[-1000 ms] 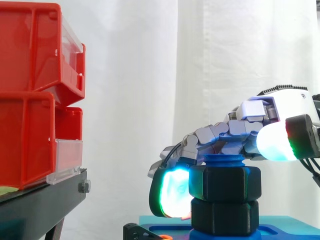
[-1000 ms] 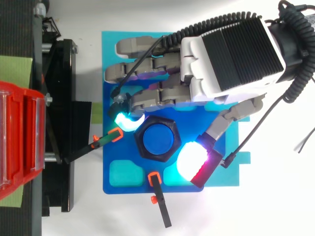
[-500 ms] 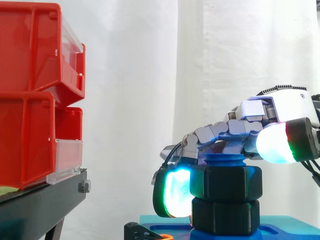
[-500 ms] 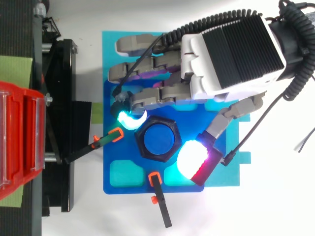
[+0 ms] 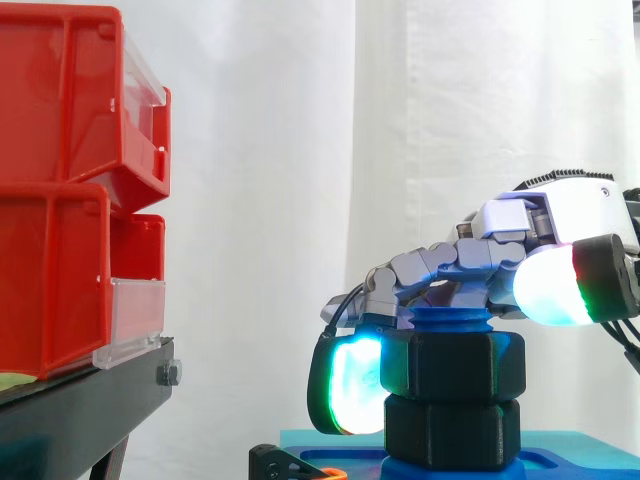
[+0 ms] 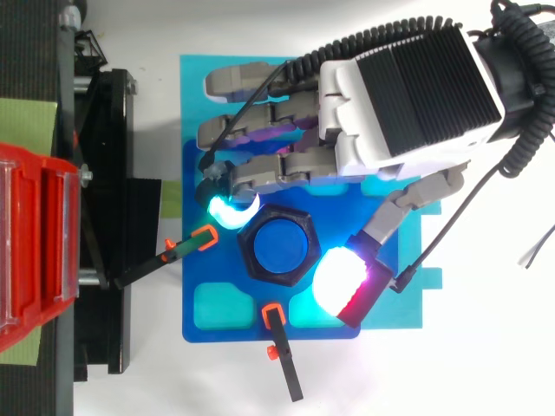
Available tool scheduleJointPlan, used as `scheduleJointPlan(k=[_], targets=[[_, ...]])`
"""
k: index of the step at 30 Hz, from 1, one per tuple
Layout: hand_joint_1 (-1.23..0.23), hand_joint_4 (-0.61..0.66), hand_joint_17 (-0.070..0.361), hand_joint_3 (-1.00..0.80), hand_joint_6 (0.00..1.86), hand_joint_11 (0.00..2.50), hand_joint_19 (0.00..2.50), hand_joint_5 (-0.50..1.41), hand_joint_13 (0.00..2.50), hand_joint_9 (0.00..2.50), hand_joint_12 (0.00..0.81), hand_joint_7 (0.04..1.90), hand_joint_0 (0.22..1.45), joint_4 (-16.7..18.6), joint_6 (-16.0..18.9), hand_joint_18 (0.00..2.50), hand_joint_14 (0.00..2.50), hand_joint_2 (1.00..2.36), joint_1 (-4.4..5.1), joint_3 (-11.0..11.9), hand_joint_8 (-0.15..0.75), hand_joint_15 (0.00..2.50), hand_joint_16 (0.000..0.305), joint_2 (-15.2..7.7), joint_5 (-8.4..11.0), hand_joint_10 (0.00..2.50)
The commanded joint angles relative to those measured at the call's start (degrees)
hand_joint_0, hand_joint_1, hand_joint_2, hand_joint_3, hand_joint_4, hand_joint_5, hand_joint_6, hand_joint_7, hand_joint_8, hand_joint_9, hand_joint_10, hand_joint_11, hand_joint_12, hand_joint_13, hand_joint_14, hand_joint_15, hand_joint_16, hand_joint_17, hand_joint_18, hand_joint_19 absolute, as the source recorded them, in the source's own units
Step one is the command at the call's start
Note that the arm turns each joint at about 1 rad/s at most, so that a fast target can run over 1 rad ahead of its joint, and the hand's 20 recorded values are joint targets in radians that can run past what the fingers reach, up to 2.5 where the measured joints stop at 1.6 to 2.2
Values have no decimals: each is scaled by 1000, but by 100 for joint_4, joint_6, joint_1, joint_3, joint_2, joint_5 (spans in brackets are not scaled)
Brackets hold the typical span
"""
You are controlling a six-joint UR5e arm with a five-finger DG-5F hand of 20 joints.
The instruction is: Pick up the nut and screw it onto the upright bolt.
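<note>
A blue bolt (image 6: 281,245) stands upright on a blue base plate (image 6: 198,165). A black hex nut (image 5: 455,365) sits near the bolt's top, above a second black nut (image 5: 452,432). My hand (image 6: 408,87) reaches over from the right. One finger's cyan pad (image 5: 350,385) presses the upper nut's left side. The thumb's white-and-red pad (image 6: 340,282) is clear of and a little above the opposite corner. The other fingers (image 6: 251,130) stretch out behind the bolt, off the nut. The bolt's blue top (image 5: 447,320) shows just above the upper nut.
Red bins (image 5: 60,200) are stacked on a black stand (image 5: 80,405) at the left. Two black clamps with orange tips (image 6: 204,237) (image 6: 271,316) hold the base plate's left and front edges. White tabletop surrounds the plate.
The finger with the cyan pad has edged slightly right, closer against the upper nut. The thumb and the nut look much the same.
</note>
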Motion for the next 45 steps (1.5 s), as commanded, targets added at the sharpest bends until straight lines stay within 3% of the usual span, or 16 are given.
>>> scheduleJointPlan(k=[1,4,5,9,19,24,28,32,34,36,37,39,40,42,44,45], targets=[[-236,176,79,-500,504,0,0,-10,376,936,285,1185,504,-3,7,39,0,1000,-7,0,282,0,35,4,-1,0],[-236,248,87,-500,504,0,0,-68,350,887,298,983,492,-21,42,3,0,1000,-25,70,276,0,39,13,-1,0],[-235,251,90,-500,504,0,0,-84,342,871,304,937,487,-83,69,0,0,1000,-60,316,279,0,40,4,-1,0],[-235,202,109,-500,502,0,0,-154,213,696,324,737,465,-733,69,0,0,1000,-139,606,255,0,49,21,-115,0],[-221,124,126,-500,501,0,0,-222,0,330,342,607,434,-1919,-511,0,0,1000,-350,1582,222,0,56,39,-405,0],[-227,123,126,-500,501,0,0,-227,0,266,342,612,434,-2526,-740,0,0,1000,-385,1714,221,0,56,83,-405,0],[-238,131,124,-500,501,0,0,-226,0,265,341,618,440,-3308,-1355,0,0,1000,-394,1547,222,0,55,443,-370,0],[-253,143,120,-500,501,0,0,-219,0,289,340,638,446,-3466,-1619,0,0,1000,-350,703,227,0,53,1393,52,0],[-259,154,118,-500,501,0,0,-216,0,294,339,643,449,-3168,-1513,0,0,1000,-289,-255,228,0,53,2298,764,0],[-265,154,117,-500,501,0,0,-214,0,312,335,648,454,-2948,-1408,0,0,1000,-262,-650,234,0,52,2676,1089,0],[-266,156,116,-500,501,0,0,-214,0,316,335,650,454,-2614,-1197,0,0,1000,-192,-1099,235,0,52,3133,1450,0],[-274,164,114,-500,501,0,0,-209,0,333,333,658,460,-2280,-942,0,0,1000,-139,-1415,236,0,51,3458,1740,0],[-275,167,115,-500,502,0,0,-208,1,333,332,659,461,-2016,-652,0,0,1000,-69,-1670,236,0,51,3730,1959,0],[-280,171,113,-500,501,0,0,-204,12,344,330,664,465,-1893,-28,0,0,1000,327,-2092,237,0,50,4161,2434,0],[-302,175,111,-500,501,0,0,-200,47,383,329,655,468,-2060,473,0,0,1000,546,-2329,241,0,49,4319,3023,0],[-304,177,110,-500,501,0,0,-199,50,390,327,658,469,-2113,587,0,0,1000,581,-2364,241,0,49,4337,3146,0]])
